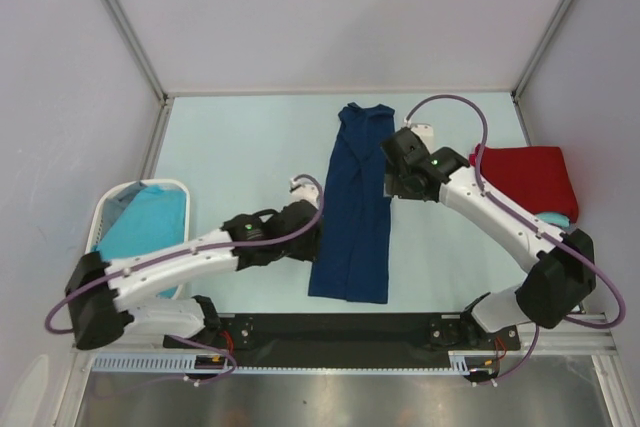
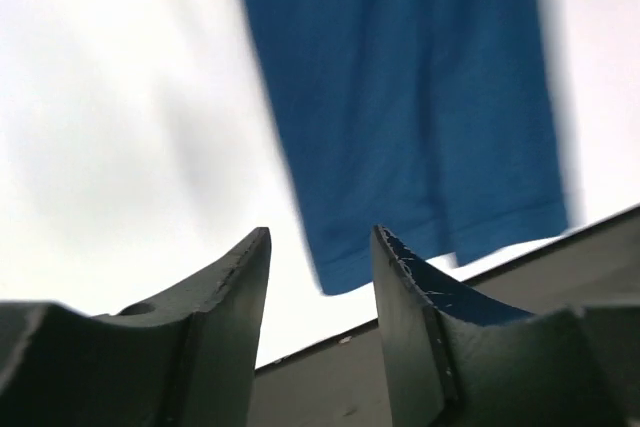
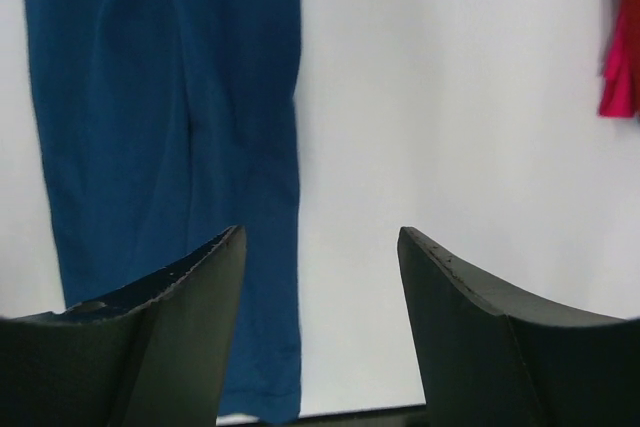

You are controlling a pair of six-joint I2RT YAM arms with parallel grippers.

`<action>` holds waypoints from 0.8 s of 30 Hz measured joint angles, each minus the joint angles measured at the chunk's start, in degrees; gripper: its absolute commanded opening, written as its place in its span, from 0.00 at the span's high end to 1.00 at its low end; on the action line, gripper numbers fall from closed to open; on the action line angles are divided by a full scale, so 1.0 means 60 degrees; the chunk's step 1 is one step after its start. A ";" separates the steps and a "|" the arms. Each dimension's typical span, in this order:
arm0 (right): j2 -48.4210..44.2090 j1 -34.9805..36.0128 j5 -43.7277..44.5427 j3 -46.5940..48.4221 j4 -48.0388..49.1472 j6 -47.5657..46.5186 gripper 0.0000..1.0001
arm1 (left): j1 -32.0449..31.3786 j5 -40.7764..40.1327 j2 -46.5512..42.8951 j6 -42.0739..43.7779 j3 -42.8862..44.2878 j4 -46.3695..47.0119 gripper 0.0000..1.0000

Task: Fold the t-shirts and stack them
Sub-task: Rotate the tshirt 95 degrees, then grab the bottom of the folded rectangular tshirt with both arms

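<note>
The left arm point(image 1: 170, 265) and right arm point(image 1: 500, 215) are white links with black joints, a thin purple cable point(image 1: 455, 99) looping along each. A green light point(image 1: 437, 159) glows on the right wrist. The left gripper point(image 2: 320, 237) and right gripper point(image 3: 320, 234) have dark wedge fingers point(image 3: 480, 337), edges scuffed pale. A black base rail point(image 1: 340, 332) lies at 6 o'clock.

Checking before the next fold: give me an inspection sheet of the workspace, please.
Surface: pale table, no damage seen.
Job's things: navy t-shirt in a long folded strip at centre; red t-shirt folded at far right; turquoise t-shirt in the basket.
Clutter: white basket, left side.
Grippers: left gripper open, at the strip's left side; right gripper open, at its right side.
Cables: purple cables in loose loops.
Surroundings: pale walls, metal frame posts.
</note>
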 measured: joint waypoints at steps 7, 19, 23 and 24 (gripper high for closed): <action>-0.1450 0.2080 -0.0211 -0.2419 -0.0291 0.1228 0.34 | 0.0000 -0.0080 -0.1038 -0.0040 -0.0324 0.0149 0.53; -0.1756 0.4951 -0.0299 -0.4156 -0.1067 0.4222 0.34 | -0.0109 0.0557 -0.1035 -0.0860 -0.2473 -0.0146 0.52; -0.1166 0.5606 -0.0335 -0.4164 -0.0943 0.4812 0.35 | -0.0237 0.0648 -0.0965 -0.0965 -0.2528 0.0025 0.52; -0.0994 0.5748 -0.0364 -0.4164 -0.0878 0.4929 0.35 | -0.0259 0.0667 -0.0929 -0.0965 -0.2532 0.0087 0.52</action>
